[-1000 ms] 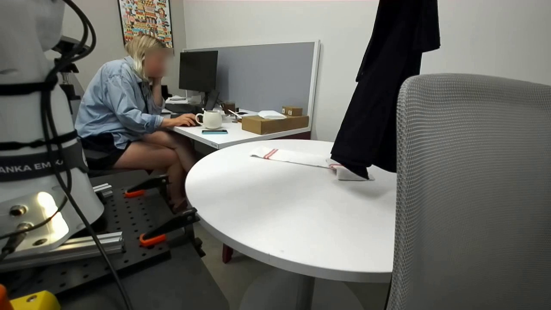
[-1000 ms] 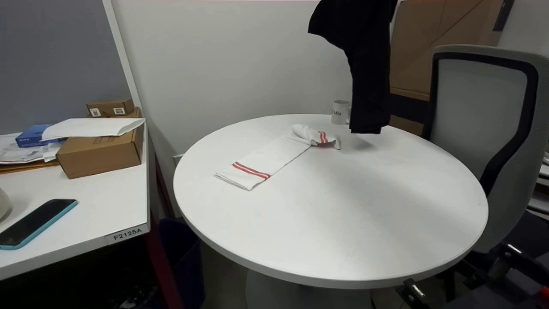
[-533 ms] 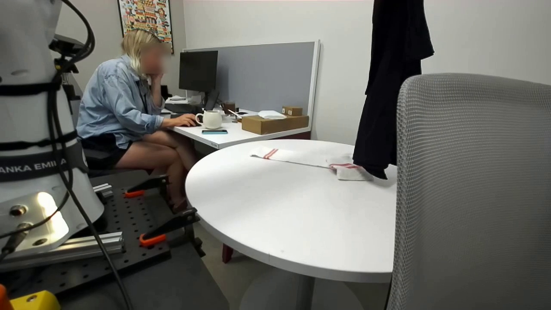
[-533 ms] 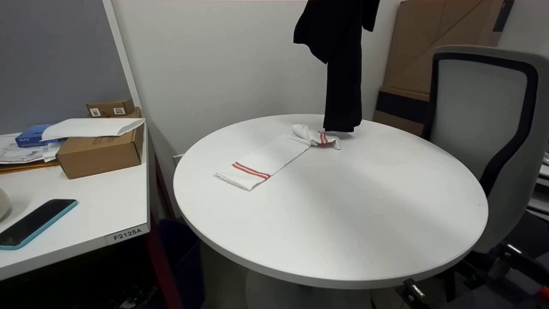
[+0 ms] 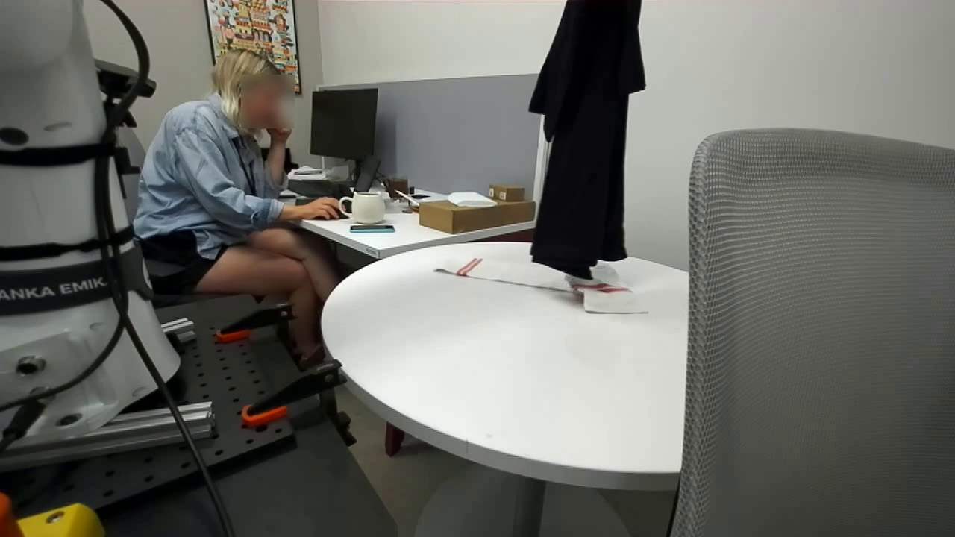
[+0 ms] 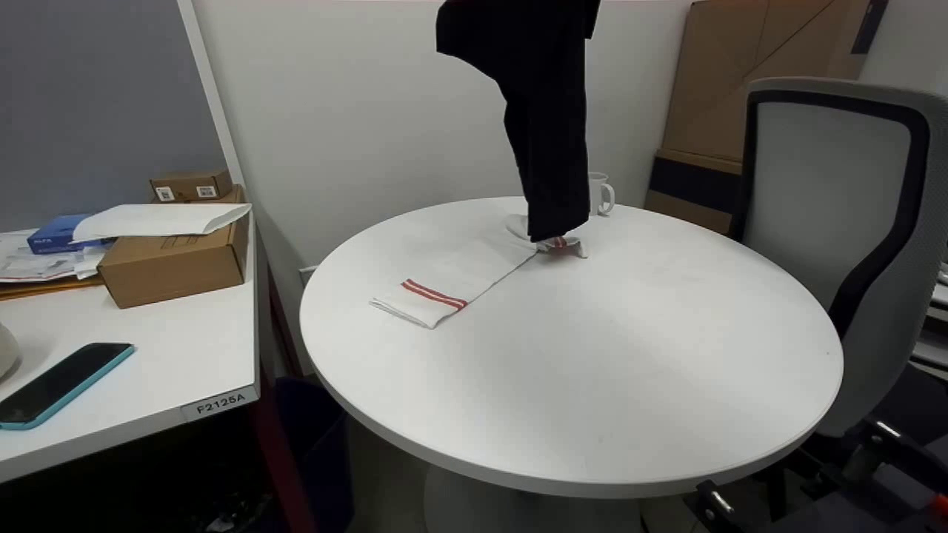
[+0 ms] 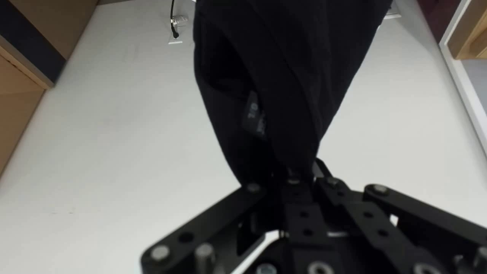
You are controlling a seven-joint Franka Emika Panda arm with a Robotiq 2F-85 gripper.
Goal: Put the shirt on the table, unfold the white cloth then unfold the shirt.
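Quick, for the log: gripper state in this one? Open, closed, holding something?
Gripper: closed, holding the dark shirt, which hangs from it.

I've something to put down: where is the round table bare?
The wide patch of round table between the white cloth and the mesh chair is bare. It is crowded where the black shirt hangs at the cloth's bunched end, near a mug.
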